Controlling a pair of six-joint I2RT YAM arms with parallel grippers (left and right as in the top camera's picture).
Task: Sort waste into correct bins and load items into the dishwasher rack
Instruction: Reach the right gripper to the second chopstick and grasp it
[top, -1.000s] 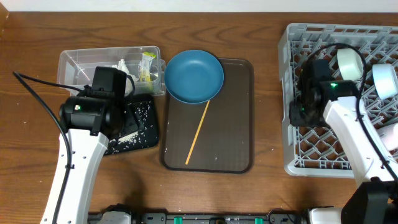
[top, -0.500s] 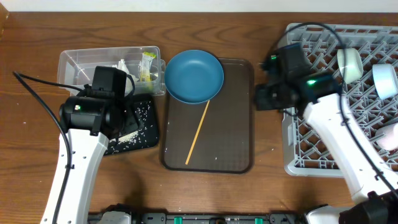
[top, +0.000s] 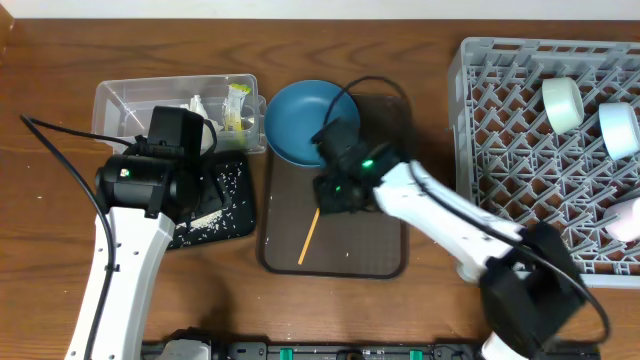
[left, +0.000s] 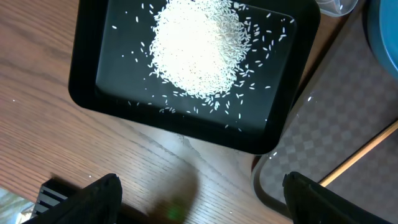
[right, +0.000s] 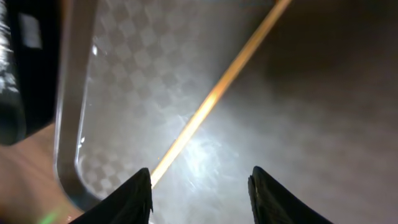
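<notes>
One thin wooden chopstick (top: 309, 238) lies on the brown serving tray (top: 380, 250); it also shows in the right wrist view (right: 211, 99). My right gripper (right: 202, 199) is open and empty just above the tray, the chopstick running past its left finger. The teal blue plate (top: 300, 120) rests on the tray's far left corner. My left gripper (left: 202, 199) is open and empty over the wood in front of the black tray (left: 87, 87), which holds a heap of rice grains (left: 199, 50). The clear tub (top: 125, 100) holds the yellow-green wrapper (top: 238, 105) and white tissue (top: 197, 105).
The grey dishwasher rack (top: 470, 120) stands at the right with the mint-green bowl (top: 563, 103), light blue bowl (top: 620, 130) and pinkish cup (top: 628, 220) in it. My right arm stretches across from the rack's front to the brown tray.
My right arm has swung left from over the rack to the brown tray, its gripper now low over the chopstick. The left arm has not moved.
</notes>
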